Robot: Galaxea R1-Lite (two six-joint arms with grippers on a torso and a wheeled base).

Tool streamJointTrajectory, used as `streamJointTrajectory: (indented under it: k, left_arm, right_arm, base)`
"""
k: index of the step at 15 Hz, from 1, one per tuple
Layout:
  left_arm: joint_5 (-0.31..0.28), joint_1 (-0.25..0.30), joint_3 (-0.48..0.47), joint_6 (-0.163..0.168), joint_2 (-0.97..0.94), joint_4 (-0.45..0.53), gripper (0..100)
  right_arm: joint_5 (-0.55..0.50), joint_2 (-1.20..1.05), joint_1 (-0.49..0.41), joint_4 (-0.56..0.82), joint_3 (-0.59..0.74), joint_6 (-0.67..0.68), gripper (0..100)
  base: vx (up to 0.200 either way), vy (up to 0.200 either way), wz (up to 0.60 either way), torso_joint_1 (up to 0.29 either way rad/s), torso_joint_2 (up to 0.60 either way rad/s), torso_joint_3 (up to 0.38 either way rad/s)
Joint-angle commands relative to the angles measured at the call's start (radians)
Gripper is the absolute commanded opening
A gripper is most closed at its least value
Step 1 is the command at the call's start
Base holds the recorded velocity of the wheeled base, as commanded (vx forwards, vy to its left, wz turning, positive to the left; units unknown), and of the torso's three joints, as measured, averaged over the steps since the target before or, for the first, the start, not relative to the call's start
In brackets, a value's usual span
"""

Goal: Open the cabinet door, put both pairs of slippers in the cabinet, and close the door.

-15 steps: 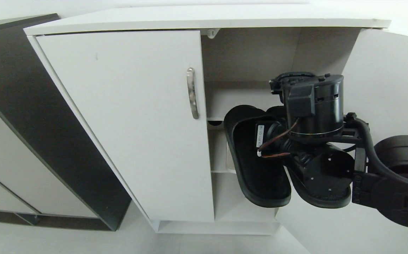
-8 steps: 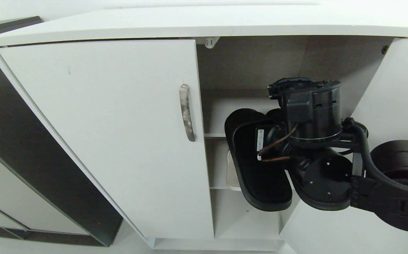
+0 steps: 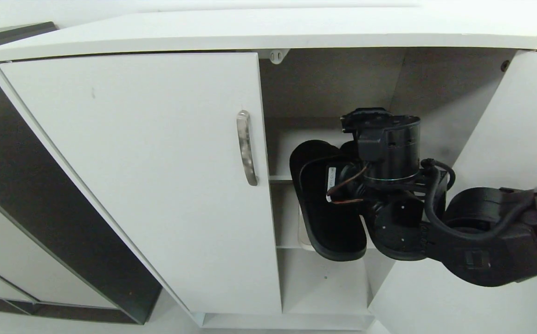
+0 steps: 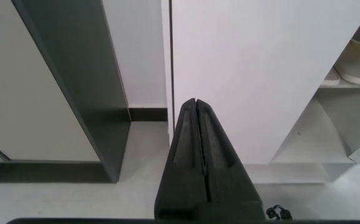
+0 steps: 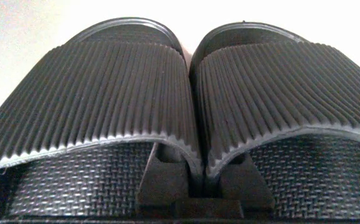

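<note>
Wears matte black along the right arm [image 3: 482, 253]: cylindrical wrist housing [image 3: 391, 148], thick looping cable [image 3: 428, 204], thin brown wires [image 3: 342, 201], white label [image 3: 331, 178], round plate [image 3: 396, 227] dotted with small screws. Shows a slim black left gripper [image 4: 195, 106].

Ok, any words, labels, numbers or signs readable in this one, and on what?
Small white label on the right arm, near the wrist: print too small to read.
On the black slippers and the cabinet door: no text visible.
</note>
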Motion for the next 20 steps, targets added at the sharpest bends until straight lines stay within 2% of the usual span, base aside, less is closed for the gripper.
streamJointTrajectory:
  k: [1,2,10,12,20]
  left_arm:
    - [0.000,0.000,0.000,0.000,0.000,0.000,0]
    - [0.000,0.000,0.000,0.000,0.000,0.000,0]
    - [0.000,0.000,0.000,0.000,0.000,0.000,0]
    - [0.000,0.000,0.000,0.000,0.000,0.000,0]
    - [0.000,0.000,0.000,0.000,0.000,0.000,0]
  right_arm:
    - [0.018,0.037,-0.031,0.007,-0.047,-0.025,0]
    - [0.020,0.040,-0.035,0.010,-0.060,-0.035,0]
    - [0.026,0.205,-0.123,0.249,-0.481,-0.053,0]
    - [0.026,0.244,-0.143,0.269,-0.546,-0.052,0]
    - [0.026,0.287,-0.167,0.271,-0.621,-0.055,0]
  base:
    - [0.000,0.000,0.00,0.000,0.00,0.000]
    - [0.000,0.000,0.00,0.000,0.00,0.000]
    - [0.000,0.000,0.00,0.000,0.00,0.000]
    - [0.000,0.000,0.00,0.000,0.00,0.000]
    - [0.000,0.000,0.00,0.000,0.00,0.000]
